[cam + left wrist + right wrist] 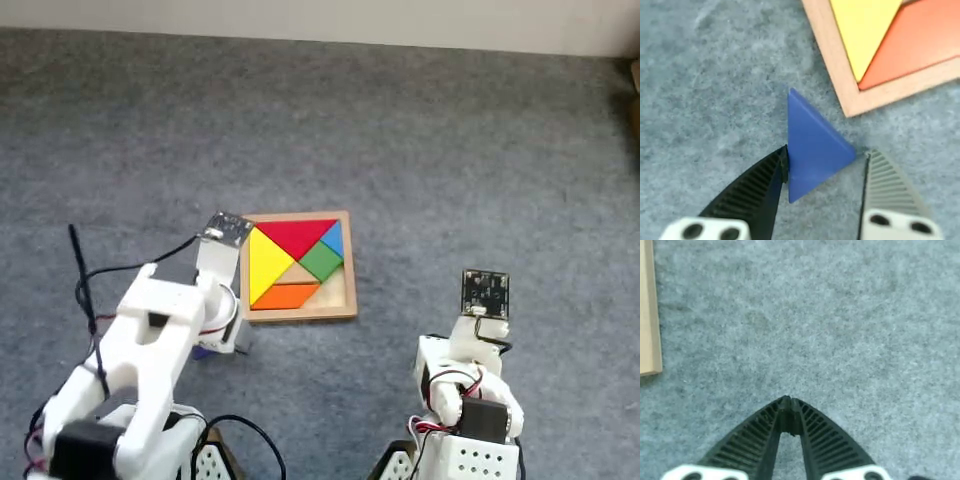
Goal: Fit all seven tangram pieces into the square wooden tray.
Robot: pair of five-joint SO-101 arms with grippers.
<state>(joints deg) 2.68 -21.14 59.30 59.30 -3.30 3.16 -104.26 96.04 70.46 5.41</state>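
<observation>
The square wooden tray (300, 316) lies mid-table holding a red triangle (297, 236), a yellow triangle (266, 264), an orange piece (287, 295), a green square (321, 261) and a small blue piece (333, 239). Bare tray floor shows at its centre and near right corner. A blue triangle (812, 145) lies flat on the carpet just off the tray's corner (840, 85). My left gripper (826, 152) is open astride it, black finger (760, 185) touching one edge, pale finger (885, 180) just clear of its tip. My right gripper (788, 402) is shut and empty over carpet.
Grey carpet covers the whole table. The left arm (150, 350) leans over the spot beside the tray's near left corner. The right arm (470, 390) stands at the near right, with a strip of the tray's edge (649, 310) at the side of its view.
</observation>
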